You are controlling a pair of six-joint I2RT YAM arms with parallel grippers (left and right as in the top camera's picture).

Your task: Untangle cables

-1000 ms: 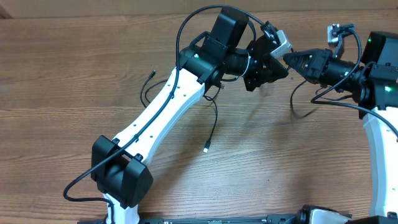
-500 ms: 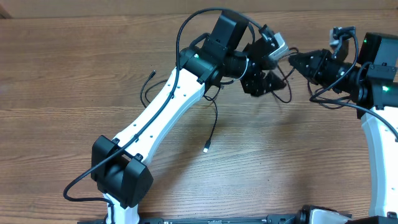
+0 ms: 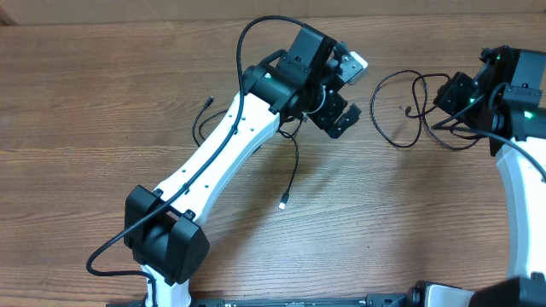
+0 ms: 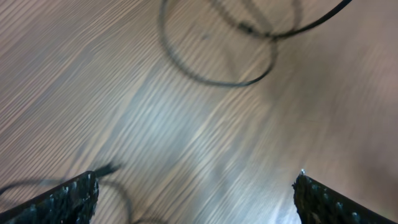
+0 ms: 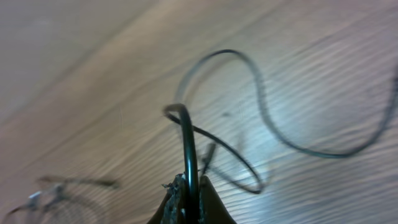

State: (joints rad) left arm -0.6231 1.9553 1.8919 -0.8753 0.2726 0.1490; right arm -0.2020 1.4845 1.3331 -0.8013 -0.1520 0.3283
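One thin black cable (image 3: pixel 374 109) lies in loose loops between the two arms. My right gripper (image 3: pixel 444 95) is shut on it; in the right wrist view the cord (image 5: pixel 188 149) rises straight out of the pinched right gripper (image 5: pixel 188 200) and curls over the wood. My left gripper (image 3: pixel 343 95) hovers to the left of those loops. It stands wide open and empty (image 4: pixel 196 200), with the loop (image 4: pixel 211 79) ahead of it. A second cable (image 3: pixel 293 170) runs from under the left arm to a silvery tip (image 3: pixel 282 205).
The white left arm (image 3: pixel 222 158) crosses the wooden table (image 3: pixel 409 222) diagonally and covers part of the second cable. That cable's other end (image 3: pixel 209 101) pokes out on the arm's left side. The right arm (image 3: pixel 520 188) stands along the right edge.
My left gripper has opened, let go of the cable and drawn back left. The right gripper has pulled away to the right with the cable, whose loops have spread out between the arms.
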